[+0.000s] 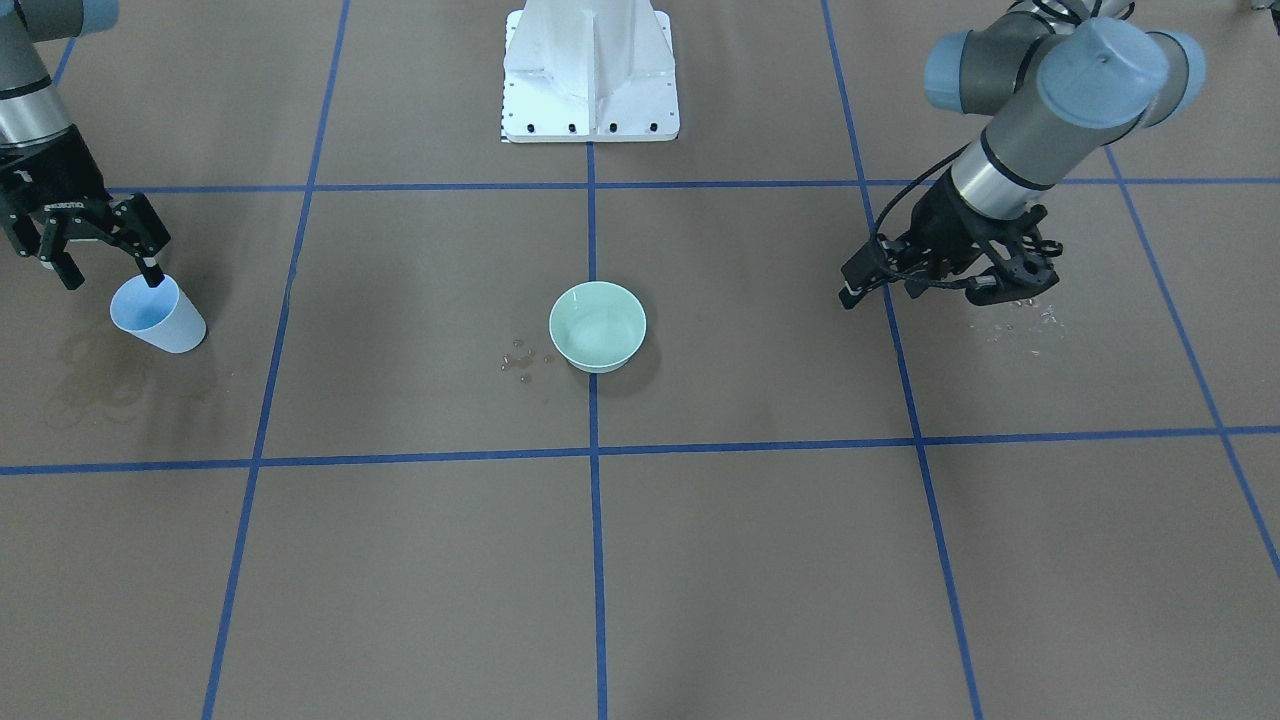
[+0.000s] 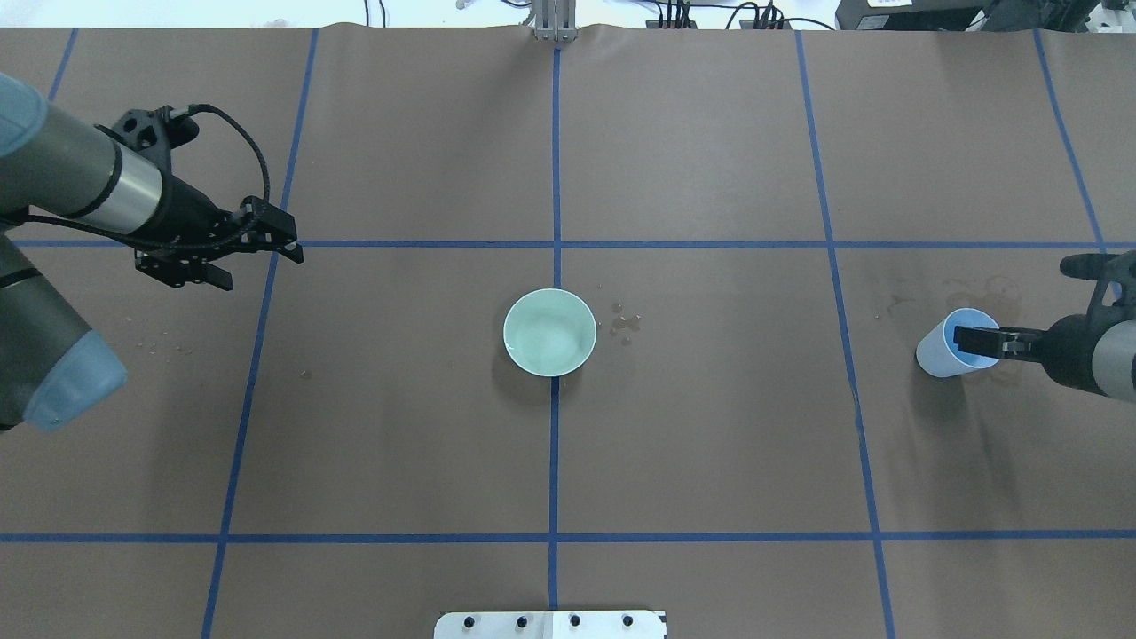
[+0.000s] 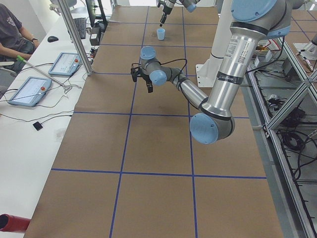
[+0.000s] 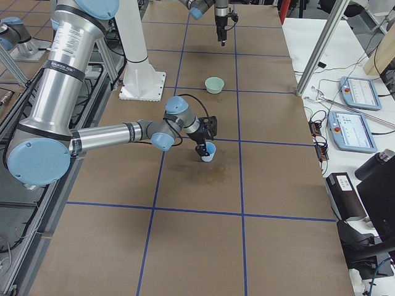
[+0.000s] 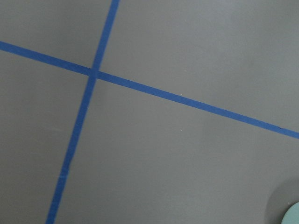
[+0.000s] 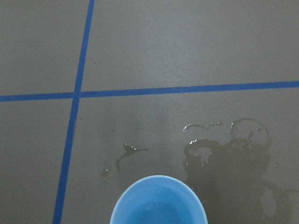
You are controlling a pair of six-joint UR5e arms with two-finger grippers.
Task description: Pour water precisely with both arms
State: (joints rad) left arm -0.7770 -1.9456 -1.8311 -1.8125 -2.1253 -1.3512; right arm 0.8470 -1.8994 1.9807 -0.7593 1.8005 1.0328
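Care belongs in the retreat. The right gripper [image 1: 110, 272], at the left edge of the front-facing view, stands wide open, its fingertips above the blue cup [image 1: 160, 318]. I judge it should move away and leave the cup upright. The water [image 6: 152, 207] sits in that cup, with spilled patches [image 6: 224, 149] beside it. The left gripper [image 1: 915, 290], upper right, is spread and empty.
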